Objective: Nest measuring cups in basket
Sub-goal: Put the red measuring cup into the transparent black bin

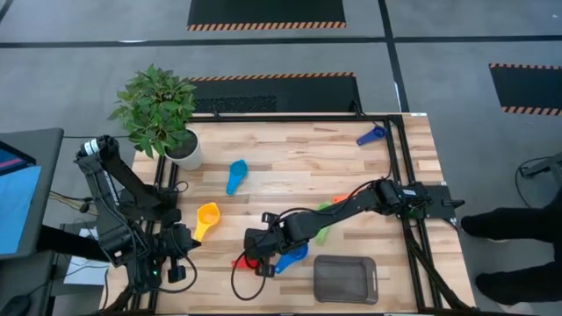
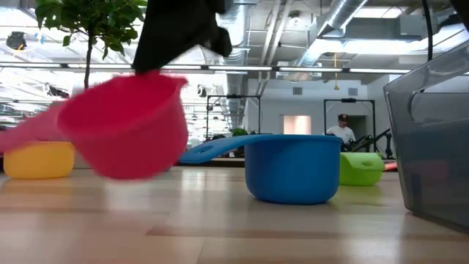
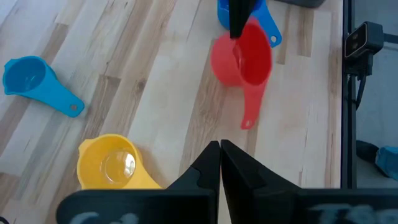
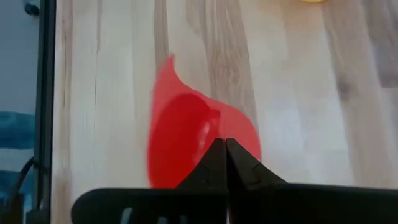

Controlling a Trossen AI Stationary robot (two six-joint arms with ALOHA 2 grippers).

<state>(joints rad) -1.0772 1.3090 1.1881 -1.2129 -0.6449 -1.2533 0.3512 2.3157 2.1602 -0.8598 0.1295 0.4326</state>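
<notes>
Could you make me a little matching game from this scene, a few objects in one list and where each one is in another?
Things:
1. red cup
2. yellow cup
3. basket
4. potted plant

Places:
A. far left corner of the table
B. gripped at its rim by the right end effector, tilted
C. on the table near the left arm
D. empty, at the table's near edge

Pairs: 1-B, 2-C, 3-D, 4-A

A potted plant point(image 1: 159, 112) is standing at the wooden table's point(image 1: 290, 175) ten o'clock corner. A person point(image 2: 341, 129) is showing far behind, toward three o'clock.
</notes>
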